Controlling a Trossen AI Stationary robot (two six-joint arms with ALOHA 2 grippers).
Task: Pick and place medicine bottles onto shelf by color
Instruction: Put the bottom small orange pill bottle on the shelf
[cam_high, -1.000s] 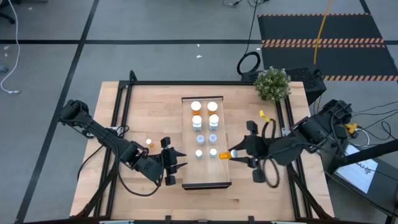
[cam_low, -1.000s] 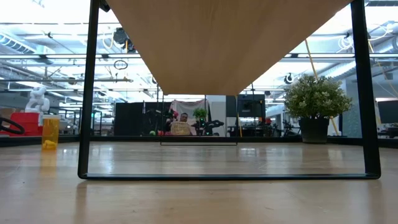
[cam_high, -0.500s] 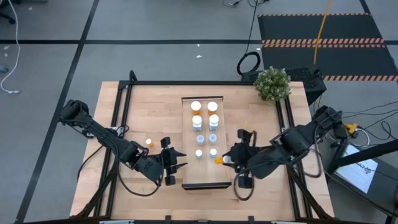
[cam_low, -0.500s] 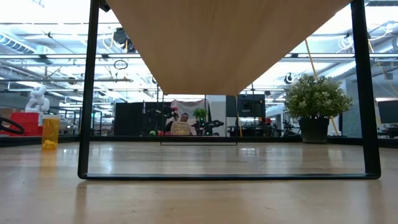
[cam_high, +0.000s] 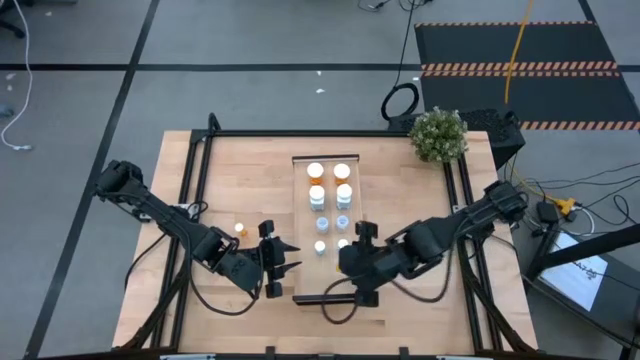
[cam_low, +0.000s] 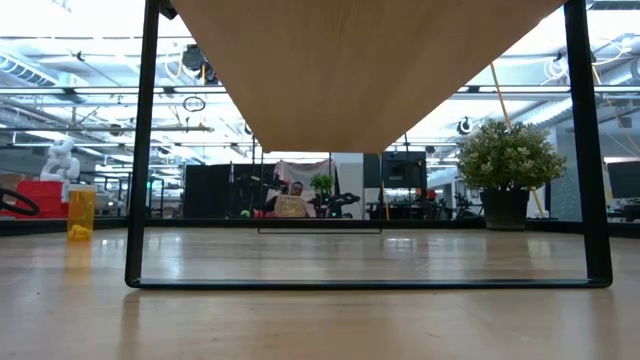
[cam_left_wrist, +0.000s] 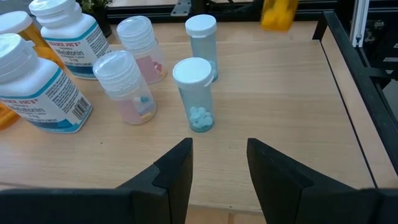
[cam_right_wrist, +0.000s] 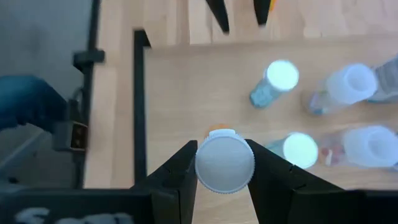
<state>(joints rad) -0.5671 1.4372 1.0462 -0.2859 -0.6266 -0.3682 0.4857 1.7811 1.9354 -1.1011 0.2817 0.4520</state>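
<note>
Medicine bottle (cam_right_wrist: 224, 164), orange-bodied with a white cap, sits clamped between the right gripper's (cam_high: 352, 270) fingers above the shelf's (cam_high: 332, 287) near part, the left gripper (cam_high: 283, 262) waits just beside the shelf with jaws parted and empty, and other bottles (cam_high: 330, 185) stand farther along.

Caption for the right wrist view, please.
Right tool shut on a white-capped orange bottle, held above the shelf beside other capped bottles.
</note>
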